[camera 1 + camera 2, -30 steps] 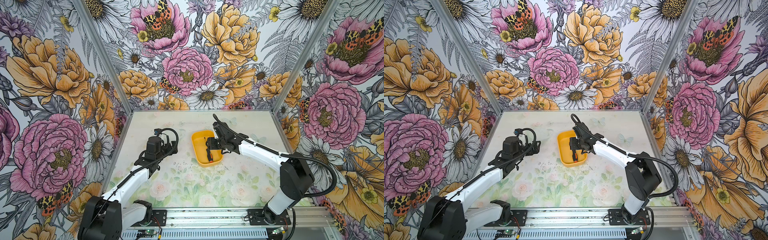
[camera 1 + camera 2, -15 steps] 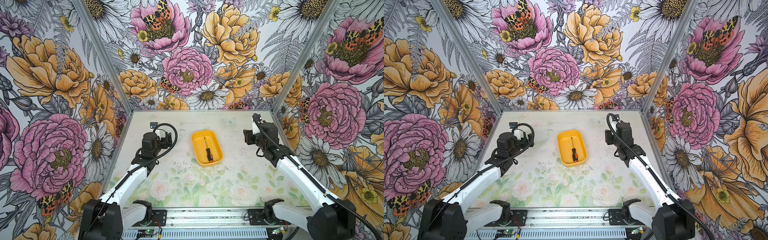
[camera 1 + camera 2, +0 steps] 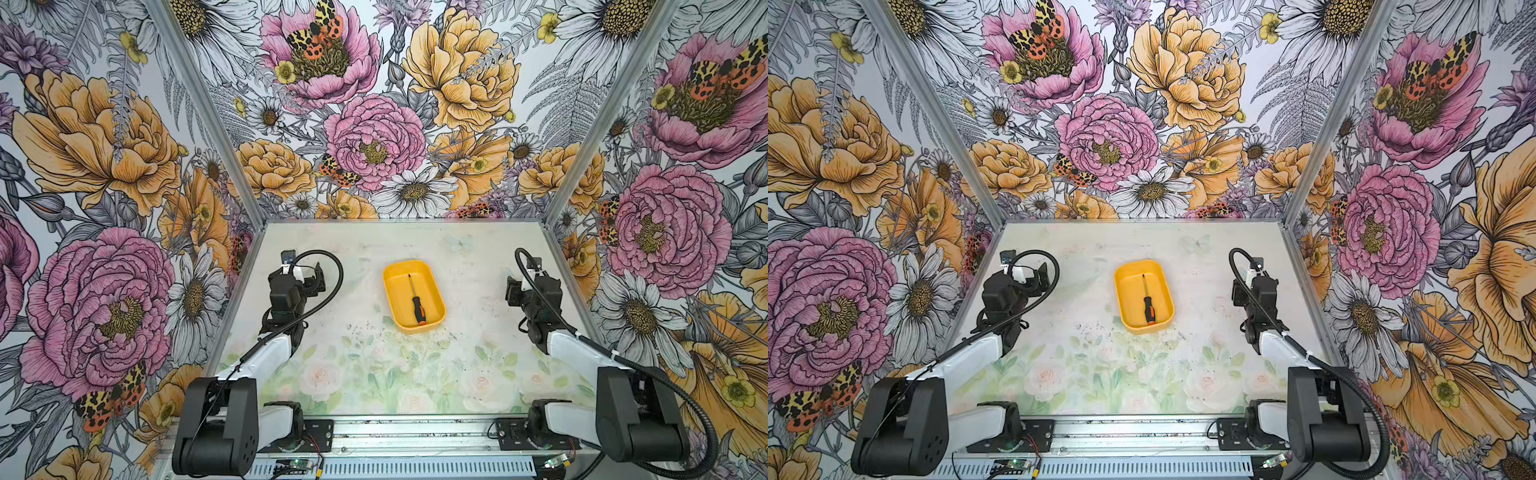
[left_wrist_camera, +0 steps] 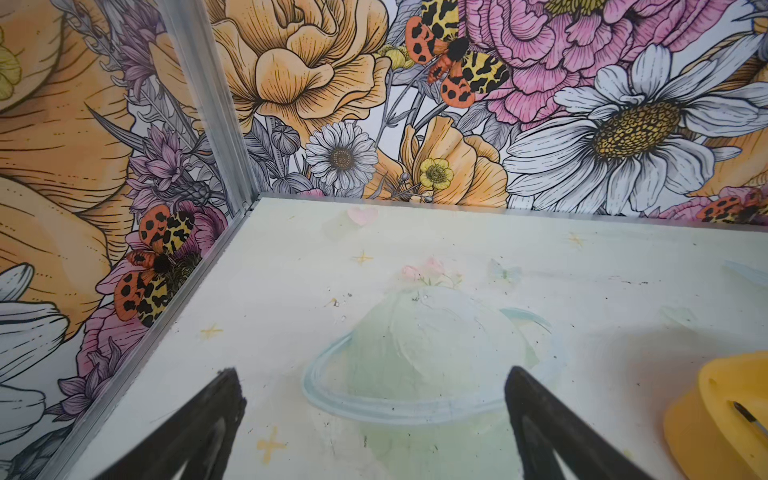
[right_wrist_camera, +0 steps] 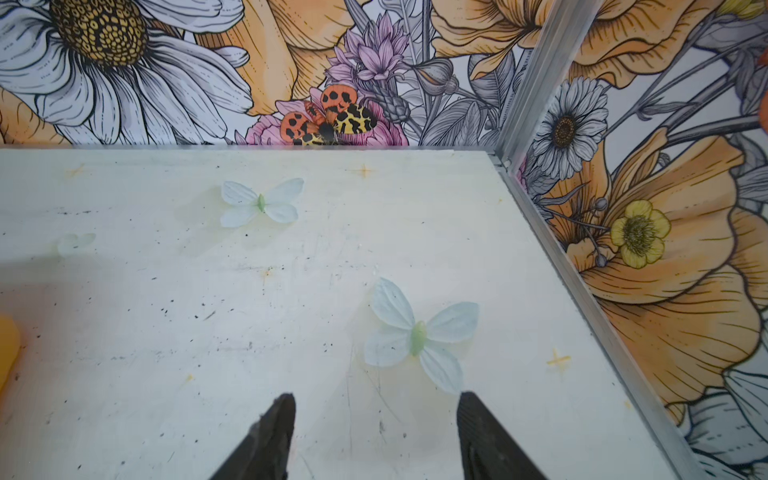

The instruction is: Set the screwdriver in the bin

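Observation:
The screwdriver (image 3: 417, 305) (image 3: 1148, 306), with a black handle and orange end, lies lengthwise inside the yellow bin (image 3: 420, 328) (image 3: 1144, 328) at mid-table; nothing touches it. My left gripper (image 3: 312, 279) (image 3: 1040, 276) hovers well to the left of the bin, open and empty. In the left wrist view the left gripper (image 4: 372, 371) shows bare table between its fingers, with the bin (image 4: 702, 419) and the screwdriver's tip (image 4: 748, 416) off to one side. My right gripper (image 3: 513, 291) (image 3: 1238, 291) (image 5: 376, 395) stands open and empty to the right of the bin.
Flowered walls with metal corner posts (image 3: 253, 216) enclose the table on three sides. The tabletop carries printed butterflies (image 5: 419, 336) and dark specks. Both arm bases sit on the front rail (image 3: 415, 432).
My right arm has pulled out of the bin and swung back to the right side, leaving the screwdriver lying in the bin. My left arm has drawn back a little to the left.

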